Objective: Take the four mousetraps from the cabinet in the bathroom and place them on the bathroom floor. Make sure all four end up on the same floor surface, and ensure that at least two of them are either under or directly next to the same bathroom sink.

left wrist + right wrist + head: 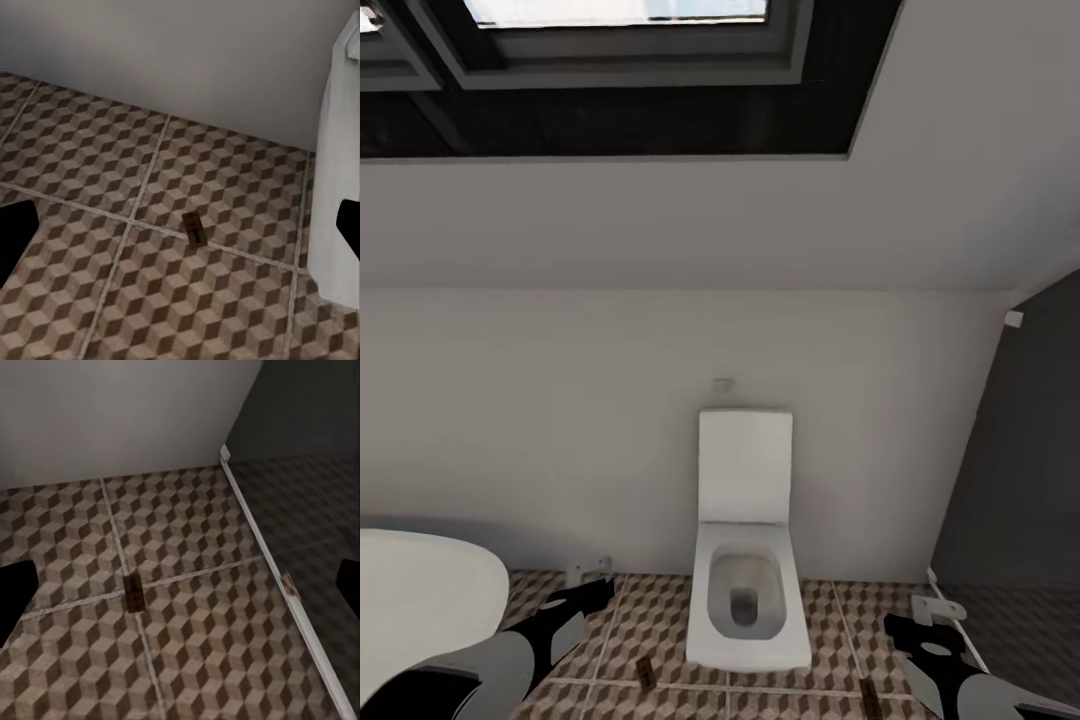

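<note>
Mousetraps [644, 672] [870, 697] lie on the bathroom floor [840, 620] at the toilet's [748, 590] 8 and 4 o'clock. Both end effectors [588, 578] [938, 610] spread wide, empty. Risk: no sink nearby, so placement may fail.

Bathroom floor [650, 610]: cube-pattern tiles, pale grout. One mousetrap [645, 673] lies flat left of the toilet [748, 590], a second mousetrap [871, 700] right of it. Bathtub [415, 600] stands at far left.

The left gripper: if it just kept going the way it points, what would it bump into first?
Most likely the patterned floor itself. The left gripper looks down at bare tiles, with a mousetrap lying close to that line and the toilet off to one side. Depth is hard to judge.
</note>
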